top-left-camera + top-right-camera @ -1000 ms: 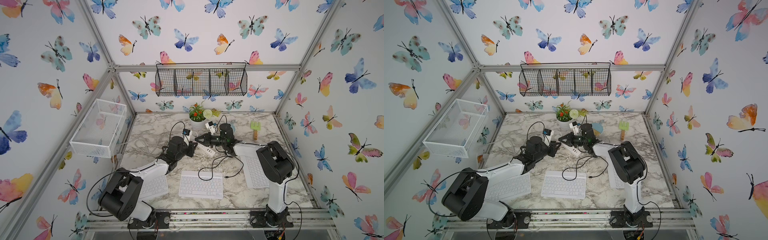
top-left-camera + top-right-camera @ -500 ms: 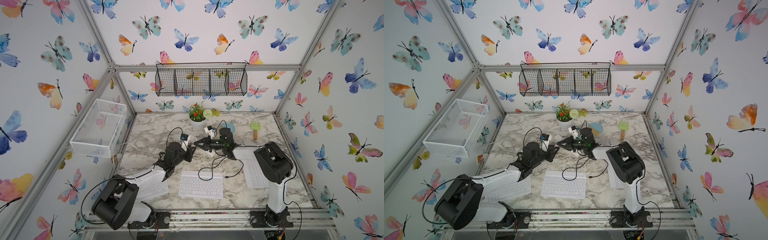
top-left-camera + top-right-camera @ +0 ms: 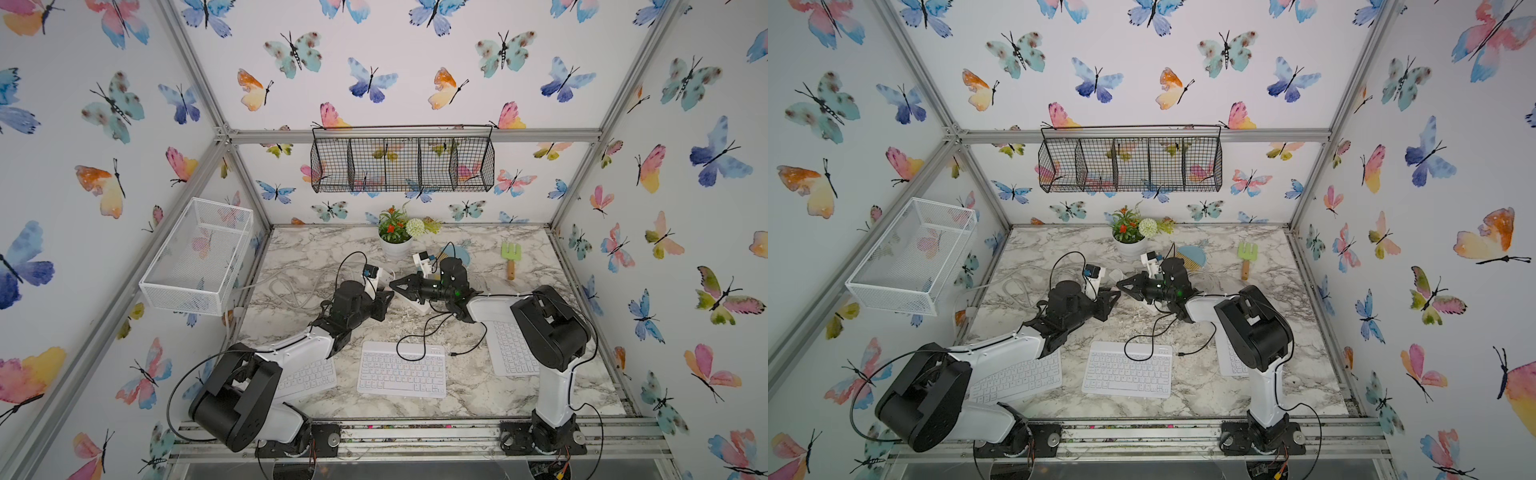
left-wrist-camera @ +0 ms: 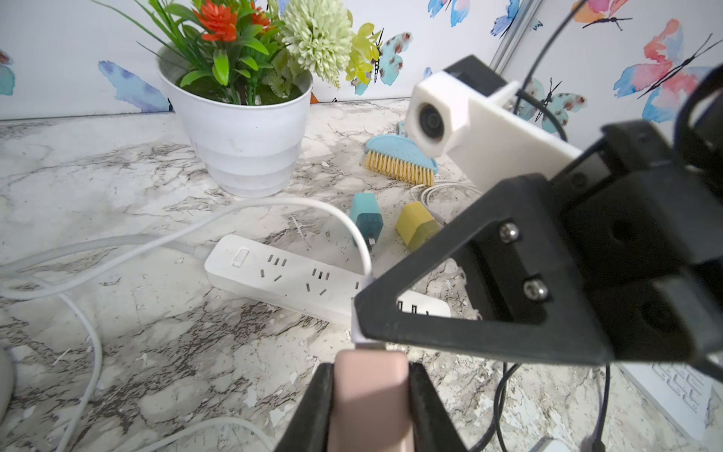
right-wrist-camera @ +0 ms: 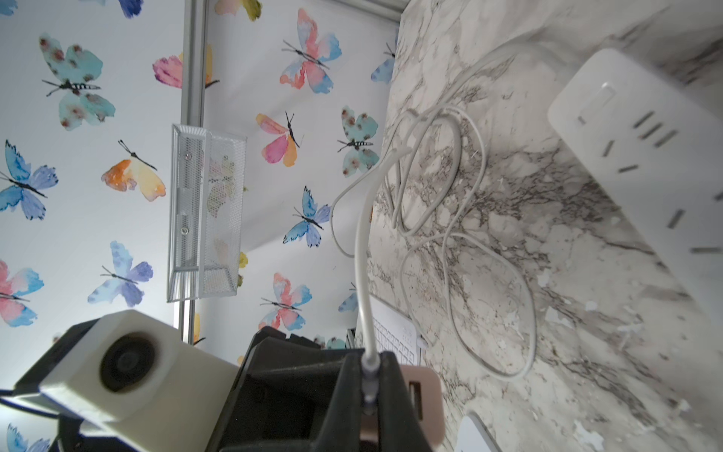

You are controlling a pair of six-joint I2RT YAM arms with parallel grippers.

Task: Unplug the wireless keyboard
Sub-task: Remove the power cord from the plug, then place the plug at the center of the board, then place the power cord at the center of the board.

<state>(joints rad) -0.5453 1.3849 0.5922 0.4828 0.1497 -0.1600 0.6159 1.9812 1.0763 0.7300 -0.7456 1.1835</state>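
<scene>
Your left gripper (image 4: 369,377) is clamped on a pink charger block (image 4: 367,403), and your right gripper (image 5: 369,366) meets it tip to tip above the marble table (image 3: 471,395), its jaws pressed together on the plug of a white cable (image 5: 362,250) right at that block's end. The wireless keyboard (image 3: 402,374) lies flat at the front middle of the table, between the left keyboard (image 3: 309,376) and the right keyboard (image 3: 509,353), well apart from both grippers, with a black cable (image 3: 398,347) looping over its back edge. A white power strip (image 4: 281,278) lies on the table just under your right gripper.
</scene>
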